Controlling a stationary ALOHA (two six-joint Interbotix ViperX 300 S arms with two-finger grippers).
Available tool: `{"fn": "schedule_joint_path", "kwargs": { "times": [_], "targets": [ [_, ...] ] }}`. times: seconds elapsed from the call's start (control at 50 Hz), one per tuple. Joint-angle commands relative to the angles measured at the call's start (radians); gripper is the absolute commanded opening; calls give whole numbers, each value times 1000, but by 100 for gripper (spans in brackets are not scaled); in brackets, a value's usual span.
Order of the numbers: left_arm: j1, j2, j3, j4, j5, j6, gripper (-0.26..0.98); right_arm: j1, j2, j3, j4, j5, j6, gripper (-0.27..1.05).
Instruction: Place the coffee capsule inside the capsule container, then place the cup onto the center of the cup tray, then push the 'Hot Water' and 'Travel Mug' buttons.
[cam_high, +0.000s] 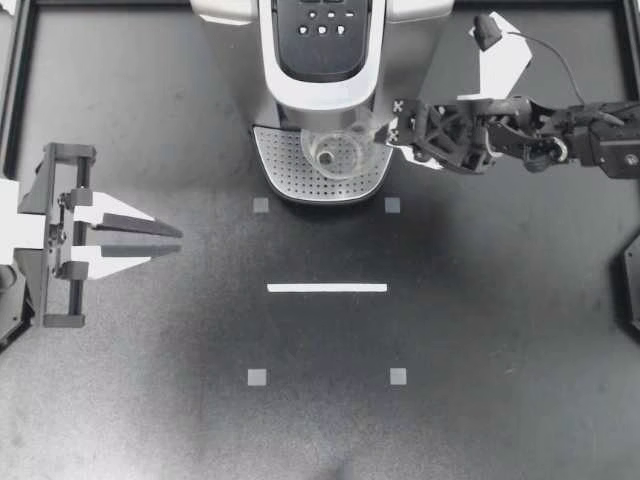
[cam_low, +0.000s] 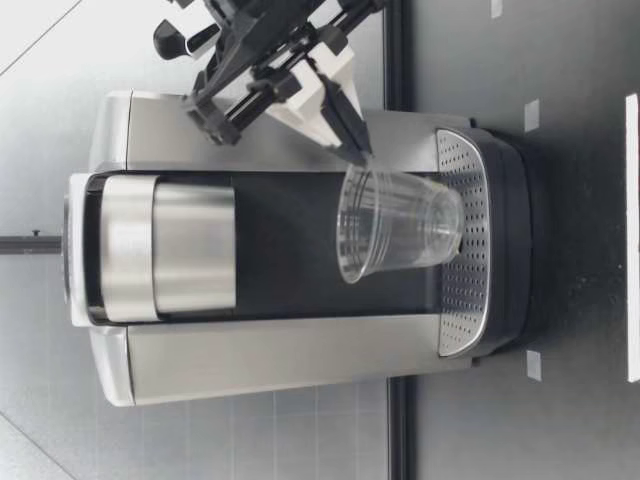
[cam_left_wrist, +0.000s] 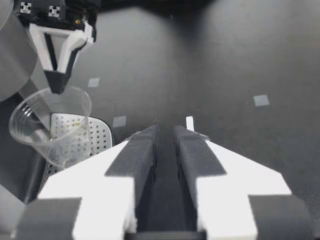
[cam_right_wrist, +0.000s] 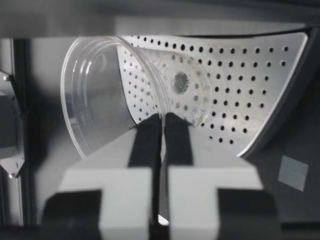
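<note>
Setting the cup (cam_high: 335, 152) down squarely is the step in hand, I judge. It should be levelled first, since the low view shows it slightly tilted with its base right at the cup tray (cam_high: 290, 178); I cannot tell whether it touches. It already sits about mid-tray, so release should come only once the base lies flat.

My right gripper (cam_high: 388, 135) is clamped on the cup's rim wall. Its arm reaches in from the tabletop's right edge, stretched almost level, beside the coffee machine (cam_high: 320, 70).

My left gripper (cam_high: 178, 241) hovers near the tabletop's left edge, fingers a narrow gap apart, holding nothing.
</note>
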Motion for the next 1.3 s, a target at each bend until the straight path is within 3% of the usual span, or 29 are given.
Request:
{"fn": "schedule_joint_path", "kwargs": {
  "times": [0.0,0.34,0.66,0.88,1.08,1.28],
  "targets": [
    [0,-2,-11,0,-6,0,20,5,-6,-31,-2,-9,-2,16],
    [0,-2,-11,0,-6,0,20,5,5,-41,-15,-6,-2,48],
    [-2,-2,-12,-2,-6,0,20,5,-17,-35,-29,-8,-2,49],
    [0,-2,-11,-15,-6,-2,20,5,-104,37,-78,2,-5,50],
    [6,2,-21,-89,-5,-9,20,9,-212,109,-186,25,-28,49],
    [64,21,-35,-181,-6,-54,20,69,-319,126,-433,9,-109,48]
  ]
}}
